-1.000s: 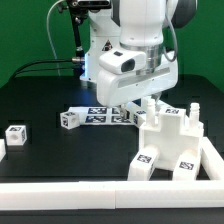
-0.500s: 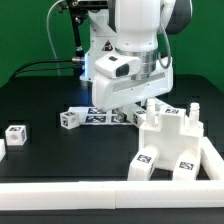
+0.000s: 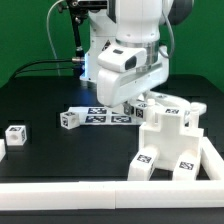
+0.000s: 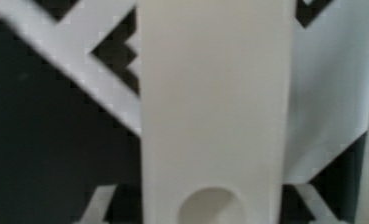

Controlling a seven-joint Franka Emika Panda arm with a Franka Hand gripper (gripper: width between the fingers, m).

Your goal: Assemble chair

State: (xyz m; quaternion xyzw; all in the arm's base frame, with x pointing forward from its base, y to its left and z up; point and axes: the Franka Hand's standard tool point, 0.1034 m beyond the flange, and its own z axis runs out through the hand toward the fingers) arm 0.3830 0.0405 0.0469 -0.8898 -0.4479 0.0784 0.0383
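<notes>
The partly built white chair (image 3: 172, 140) stands at the exterior view's right, with black-and-white tags on its lower blocks. My gripper (image 3: 140, 104) is low behind its top left corner and is shut on a long white chair bar (image 3: 163, 101), which lies tilted behind the assembly. In the wrist view the bar (image 4: 213, 110) fills the middle, with a rounded hole near its end, between my fingers (image 4: 110, 200).
The marker board (image 3: 98, 115) lies behind on the black table. A small tagged block (image 3: 68, 120) sits beside it and another (image 3: 15, 133) at the far left. A long plain white rail (image 3: 90, 190) runs along the front and up the right side.
My gripper has closed on the bar. The bar still lies behind the chair.
</notes>
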